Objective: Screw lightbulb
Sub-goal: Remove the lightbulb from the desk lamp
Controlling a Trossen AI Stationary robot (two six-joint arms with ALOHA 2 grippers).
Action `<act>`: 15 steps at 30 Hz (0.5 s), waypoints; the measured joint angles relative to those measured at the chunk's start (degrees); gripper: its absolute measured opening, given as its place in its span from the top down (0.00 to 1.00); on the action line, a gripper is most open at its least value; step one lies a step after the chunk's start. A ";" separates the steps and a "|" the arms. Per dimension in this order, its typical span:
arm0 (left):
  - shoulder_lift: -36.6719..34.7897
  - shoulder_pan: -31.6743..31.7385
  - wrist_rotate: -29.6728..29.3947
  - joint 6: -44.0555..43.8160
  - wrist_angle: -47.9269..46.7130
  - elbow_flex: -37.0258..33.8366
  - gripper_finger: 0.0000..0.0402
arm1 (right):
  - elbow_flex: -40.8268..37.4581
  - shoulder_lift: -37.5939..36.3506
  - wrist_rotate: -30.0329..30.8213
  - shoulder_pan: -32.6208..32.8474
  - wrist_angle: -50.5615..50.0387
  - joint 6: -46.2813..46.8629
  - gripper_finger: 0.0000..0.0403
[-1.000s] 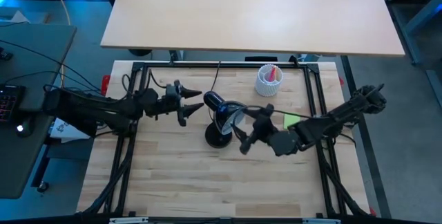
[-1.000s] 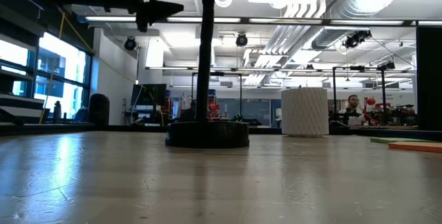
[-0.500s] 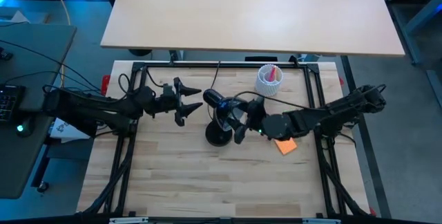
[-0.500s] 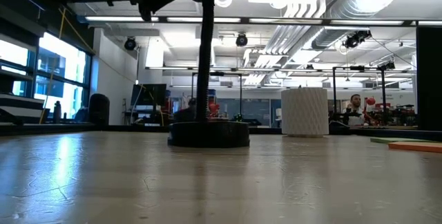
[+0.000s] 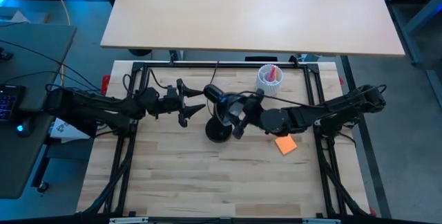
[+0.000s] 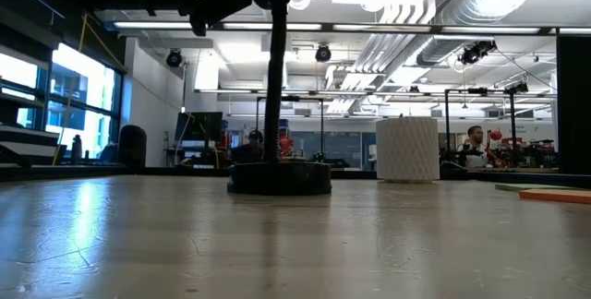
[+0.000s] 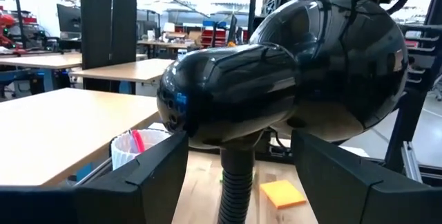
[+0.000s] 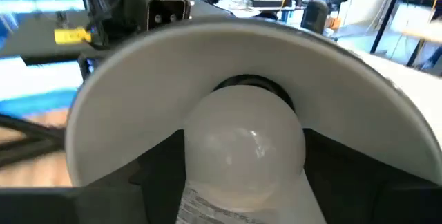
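The black desk lamp [image 5: 219, 133] stands on its round base at the table's middle, and its glossy head [image 7: 276, 79] is raised. The white frosted lightbulb [image 8: 245, 151] sits inside the lamp's white-lined shade [image 8: 138, 92], with its far end at the dark socket ring [image 8: 247, 86]. Its screw base is hidden. My right gripper [image 5: 238, 119] reaches into the shade from the table's right and is closing on the bulb. My left gripper [image 5: 193, 102] is open. Its fingers [image 7: 148, 182] stand on either side of the back of the lamp's head, with a gap showing. My right gripper [image 8: 245, 172] has the bulb's rounded glass body [image 8: 197, 162] between its two fingers, one on each side. The fingers come roughly level from the table's right, pointing into the shade along the bulb's axis. The bulb is clear of the table, inside the shade.
A white ribbed cup [image 5: 268, 79] holding pens stands at the far right of the lamp and shows in the low view [image 6: 406, 149]. An orange sticky note [image 5: 284, 144] lies on the table beside my right arm. The lamp's cord runs to the far edge.
My right gripper has gone toward the table's far left, up to the lamp's head and into the shade, uncovering the orange note. My left gripper has gone a little toward the table's right, closer to the lamp's head.
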 joint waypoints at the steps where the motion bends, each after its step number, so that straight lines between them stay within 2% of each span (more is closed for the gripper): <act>1: 0.02 -0.05 -0.02 -0.10 -0.13 0.00 0.37 | 0.00 0.00 0.06 -0.10 0.00 -2.46 0.39; 8: 0.02 -0.06 0.02 -1.39 -0.21 0.00 0.37 | 0.00 0.02 0.33 -0.37 -0.59 -32.01 0.42; 15: 0.00 -0.06 0.15 -2.03 -0.21 0.00 0.37 | 0.00 0.02 0.83 0.07 -2.33 -70.09 0.43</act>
